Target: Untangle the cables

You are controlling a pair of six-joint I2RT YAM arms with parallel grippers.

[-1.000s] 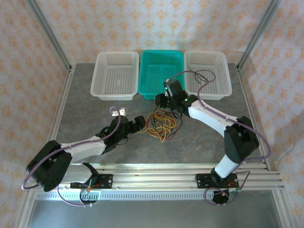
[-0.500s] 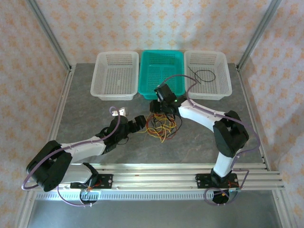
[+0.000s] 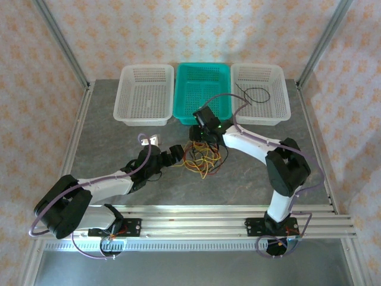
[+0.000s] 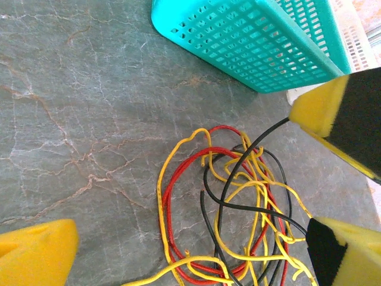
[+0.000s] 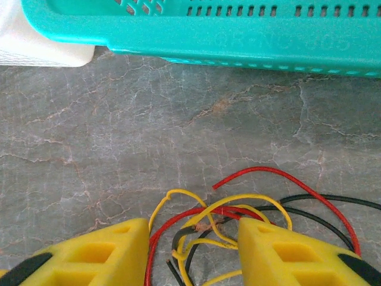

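The cables [image 3: 202, 158] lie as a loose tangle of red, yellow and black wires on the grey table; they also show in the left wrist view [image 4: 238, 208]. My left gripper [image 3: 180, 155] rests at the tangle's left side, open wide [image 4: 190, 256], with loops lying between its yellow fingers [image 4: 36, 253]. My right gripper [image 3: 200, 139] is low over the tangle's far edge, just in front of the teal basket [image 3: 176, 89]. It is open [image 5: 193, 250], with red, yellow and black strands [image 5: 220, 223] between its fingers, not clamped. One black cable [image 3: 255, 93] lies in the right white basket [image 3: 287, 101].
Three baskets stand in a row at the back: white [image 3: 122, 98], teal, white. The teal basket's wall [image 5: 238, 36] is close ahead of the right gripper and also shows in the left wrist view [image 4: 256, 42]. A small white piece [image 3: 147, 140] is part of my left wrist.
My right arm has moved down at the far edge of the tangle. The left arm has stayed put.
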